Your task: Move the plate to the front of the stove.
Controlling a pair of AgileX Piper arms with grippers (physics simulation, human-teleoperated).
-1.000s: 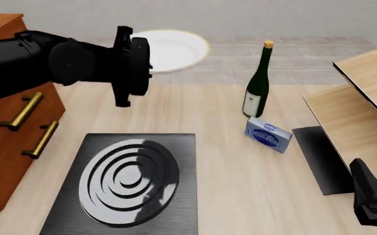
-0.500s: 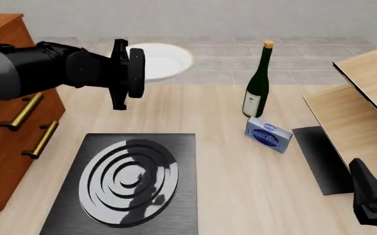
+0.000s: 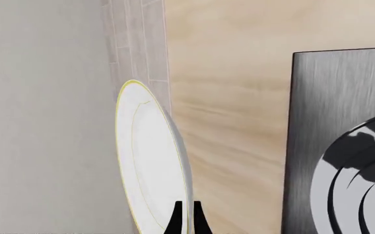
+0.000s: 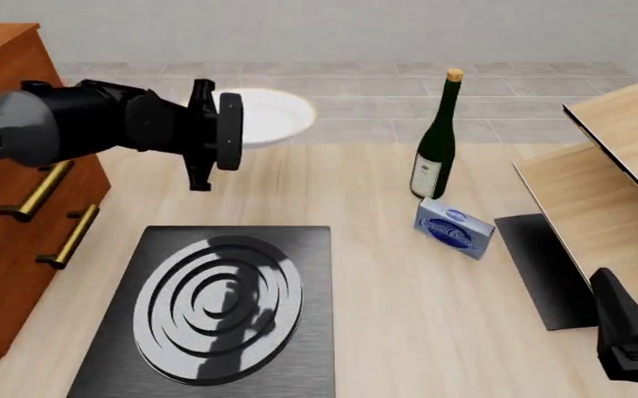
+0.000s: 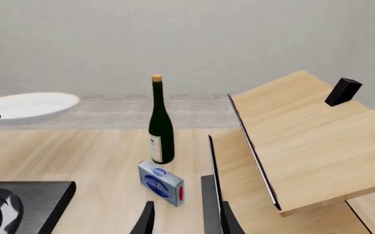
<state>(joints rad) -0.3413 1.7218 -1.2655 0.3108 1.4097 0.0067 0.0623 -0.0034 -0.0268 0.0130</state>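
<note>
Left gripper (image 3: 187,217) is clamped on the rim of the plate (image 4: 269,118), holding it above the table's far side, beyond the stove (image 4: 217,311) and left of the bottle (image 4: 437,145). Right gripper (image 5: 179,217) sits low at the near right, fingers apart, holding nothing. A blue box (image 4: 454,227) lies just in front of the bottle.

Plate's left edge behind left gripper (image 4: 98,128)
</note>
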